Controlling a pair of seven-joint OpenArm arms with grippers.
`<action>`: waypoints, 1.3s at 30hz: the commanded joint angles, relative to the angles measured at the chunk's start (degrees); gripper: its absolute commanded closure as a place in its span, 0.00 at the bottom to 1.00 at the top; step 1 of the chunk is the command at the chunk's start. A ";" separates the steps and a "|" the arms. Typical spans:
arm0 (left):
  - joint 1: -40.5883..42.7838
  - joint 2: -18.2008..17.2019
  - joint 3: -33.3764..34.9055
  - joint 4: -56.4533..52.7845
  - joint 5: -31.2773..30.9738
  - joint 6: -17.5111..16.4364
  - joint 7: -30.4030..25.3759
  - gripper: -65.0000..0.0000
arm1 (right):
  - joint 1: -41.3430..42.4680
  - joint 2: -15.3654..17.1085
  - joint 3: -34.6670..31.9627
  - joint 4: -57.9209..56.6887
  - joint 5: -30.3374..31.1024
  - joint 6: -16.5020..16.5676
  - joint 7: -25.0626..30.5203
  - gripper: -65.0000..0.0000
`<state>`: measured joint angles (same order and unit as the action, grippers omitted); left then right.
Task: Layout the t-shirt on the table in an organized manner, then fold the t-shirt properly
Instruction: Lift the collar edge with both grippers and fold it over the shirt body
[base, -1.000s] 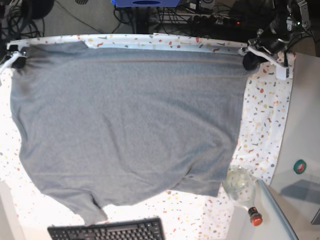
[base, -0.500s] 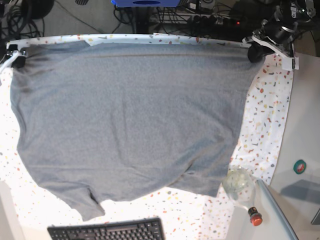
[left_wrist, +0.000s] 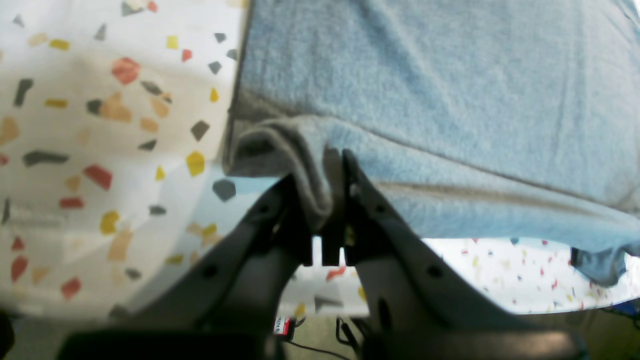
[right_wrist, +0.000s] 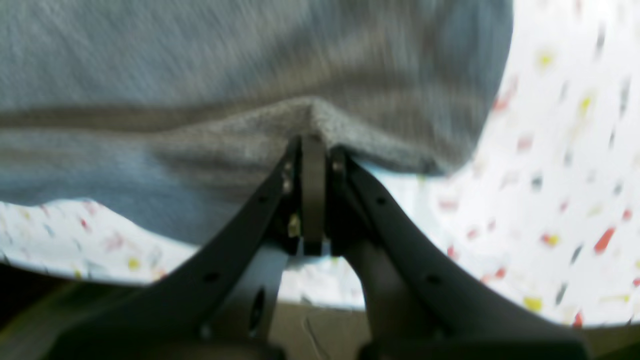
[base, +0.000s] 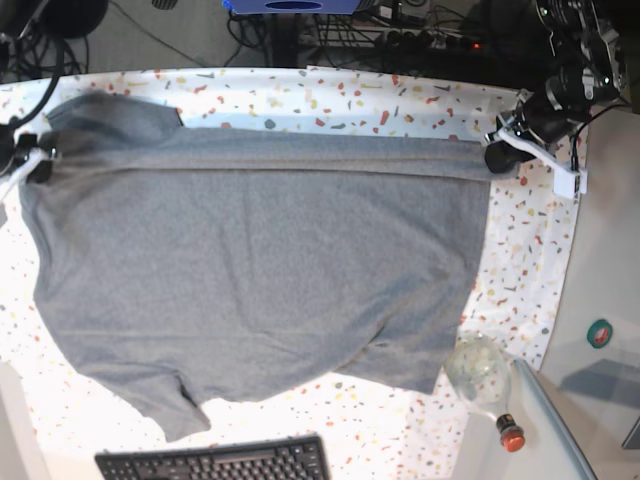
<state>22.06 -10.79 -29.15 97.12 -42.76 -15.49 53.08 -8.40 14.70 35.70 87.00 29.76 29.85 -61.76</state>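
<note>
Base view: t-shirt (base: 250, 270) hem spans table (base: 530, 250).

No readable text from my seat. Small tag (left_wrist: 283, 326) at 6 o'clock in left wrist view, print too blurred. Keyboard (base: 215, 461) keys illegible.

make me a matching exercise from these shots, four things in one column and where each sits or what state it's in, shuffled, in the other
Things:
1. t-shirt
2. keyboard
3. bottle
4. left gripper

Places or states:
A. lying on its side past the shirt's lower corner, red cap pointing away from it
B. jaws shut on a bunched corner of grey cloth
C. spread over the speckled table, held at two corners
D. black, at the bottom edge of the base view

Pairs: 1-C, 2-D, 3-A, 4-B
</note>
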 joint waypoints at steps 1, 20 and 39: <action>-1.71 -0.69 -0.26 -0.02 -0.80 -0.21 -0.82 1.00 | 1.77 1.61 -0.49 -0.10 0.26 -1.05 0.88 1.00; -18.68 -0.86 2.99 -18.57 -0.71 -0.21 -1.87 1.00 | 23.22 9.08 -16.49 -29.55 0.26 -3.60 9.93 1.00; -22.64 -0.69 2.82 -24.37 -0.62 -0.21 -4.42 1.00 | 24.89 8.91 -17.99 -33.59 0.26 -3.60 19.25 1.00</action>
<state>0.43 -10.76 -25.96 71.81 -42.46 -15.25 49.54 15.05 22.37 17.34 52.58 29.58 26.30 -43.48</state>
